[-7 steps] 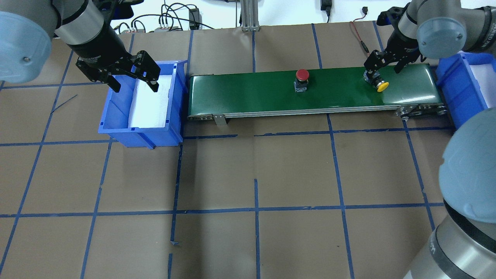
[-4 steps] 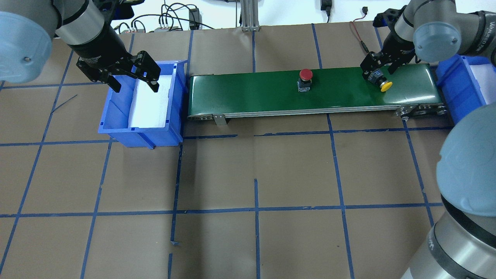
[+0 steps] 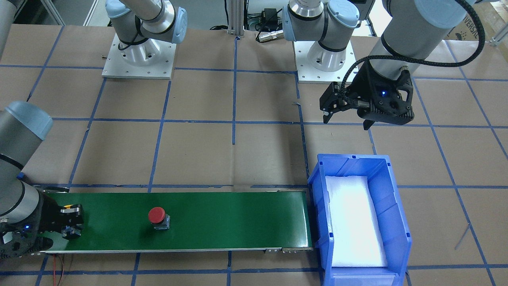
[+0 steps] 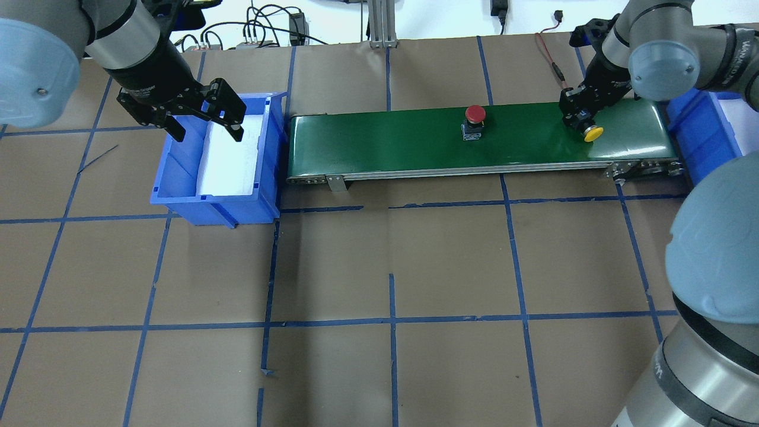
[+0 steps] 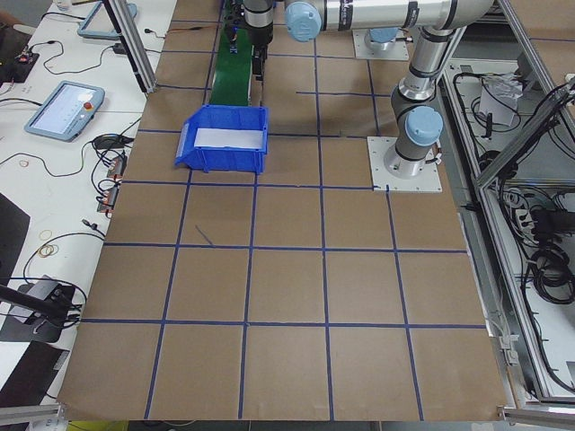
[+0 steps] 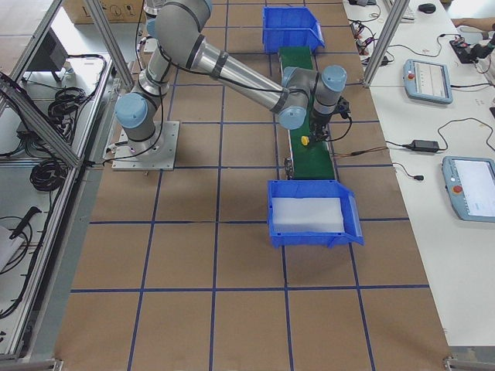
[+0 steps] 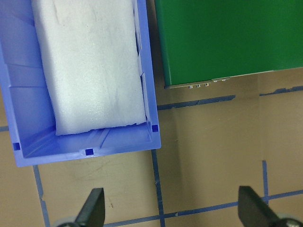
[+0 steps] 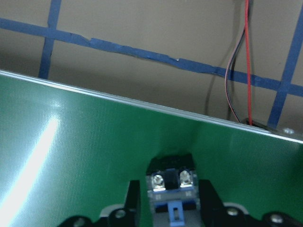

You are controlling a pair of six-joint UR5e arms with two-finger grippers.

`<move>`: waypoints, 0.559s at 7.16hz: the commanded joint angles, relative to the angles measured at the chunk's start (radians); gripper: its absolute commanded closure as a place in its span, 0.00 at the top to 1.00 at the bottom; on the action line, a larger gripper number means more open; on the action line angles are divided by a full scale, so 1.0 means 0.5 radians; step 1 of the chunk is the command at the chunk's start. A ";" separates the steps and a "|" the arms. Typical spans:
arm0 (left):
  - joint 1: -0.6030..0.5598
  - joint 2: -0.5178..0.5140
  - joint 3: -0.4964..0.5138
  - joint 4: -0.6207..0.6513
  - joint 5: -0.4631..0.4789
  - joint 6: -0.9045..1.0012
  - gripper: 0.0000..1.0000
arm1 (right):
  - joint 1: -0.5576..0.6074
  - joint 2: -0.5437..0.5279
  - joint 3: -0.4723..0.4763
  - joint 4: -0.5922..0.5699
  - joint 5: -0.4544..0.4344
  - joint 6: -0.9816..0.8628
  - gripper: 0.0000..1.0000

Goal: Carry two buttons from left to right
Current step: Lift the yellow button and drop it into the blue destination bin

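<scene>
We take the green conveyor belt point(image 4: 385, 139) as our reference. At its right end, the right gripper point(image 4: 578, 114) is closing around the yellow-capped button point(image 4: 591, 134). In the right wrist view we see the two fingers point(image 8: 132, 201) closing in on either side of the button's grey-black body, whose screw terminals face the camera. The yellow cap points towards the belt's near edge in the overhead view. We cannot tell whether the button is resting on the belt or raised just off it.

The red-capped button point(image 4: 474, 114) stands upright on the belt, past its middle towards the right end and well apart from the yellow one.

Off the belt's left end, just beside it, sits a blue bin point(image 4: 178, 175) lined with a white foam pad point(image 4: 228, 157). The left gripper point(image 4: 207, 131) hangs above this bin with its fingers spread wide and nothing between them. A second blue bin point(image 4: 691, 127) sits on the surface point(image 4: 385, 267) beyond the belt's right end.
</scene>
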 commanded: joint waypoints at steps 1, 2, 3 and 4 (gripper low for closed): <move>0.000 -0.003 0.001 0.000 0.000 0.000 1.00 | -0.015 -0.058 -0.093 -0.038 -0.211 -0.001 0.03; 0.000 -0.003 -0.002 0.000 0.000 0.000 1.00 | -0.061 -0.074 -0.182 -0.035 -0.215 -0.004 0.04; 0.000 -0.003 -0.002 0.003 0.000 -0.003 1.00 | -0.204 -0.092 -0.247 -0.013 -0.206 -0.044 0.05; 0.000 -0.003 -0.002 0.003 -0.003 0.000 1.00 | -0.442 -0.107 -0.287 0.057 -0.176 -0.084 0.06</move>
